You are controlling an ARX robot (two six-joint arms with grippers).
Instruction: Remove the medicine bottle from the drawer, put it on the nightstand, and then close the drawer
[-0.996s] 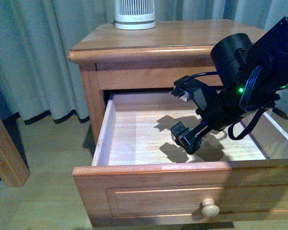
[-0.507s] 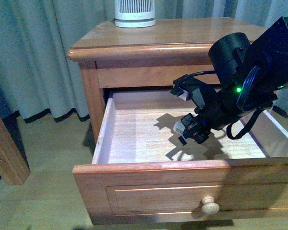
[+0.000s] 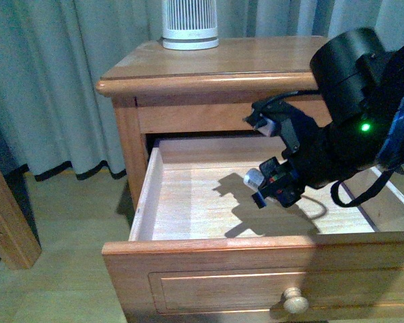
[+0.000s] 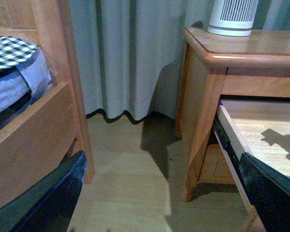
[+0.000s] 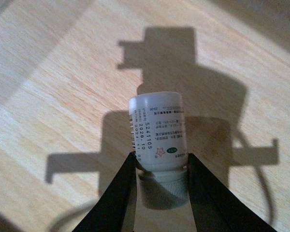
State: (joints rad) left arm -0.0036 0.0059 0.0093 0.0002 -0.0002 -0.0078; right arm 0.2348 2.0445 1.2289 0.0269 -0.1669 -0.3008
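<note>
The tiny white plastic medicine bottle point(image 5: 157, 130) has a round body, a ridged white cap and a paper label with small printed numbers and a little red star on it. It lies on its side in the air, up over the pale wood floor of the drawer, and its dark shadow falls on the boards under it. There is just one bottle. The black right gripper point(image 5: 161, 159) has it: the two black fingers point(image 5: 117, 195) are closed most of the way and pinch the bottle at the cap end, one on each side, so the flat bottom sticks out past the tips. In the front view the bottle point(image 3: 254, 178) shows as a small white spot at the tip of that gripper point(image 3: 268, 185). There is one orange-brown wooden drawer point(image 3: 145, 202) pulled far out, with one round pale wooden knob point(image 3: 296, 301) on its front. It belongs to the one orange-brown wooden nightstand point(image 3: 209, 64) with a shiny top. One tall white ribbed cylinder point(image 3: 190, 23) stands at the back of that top. The black left gripper point(image 4: 162, 162) hangs off to the side by the nightstand over the floor, spread wide, and it holds nothing.
</note>
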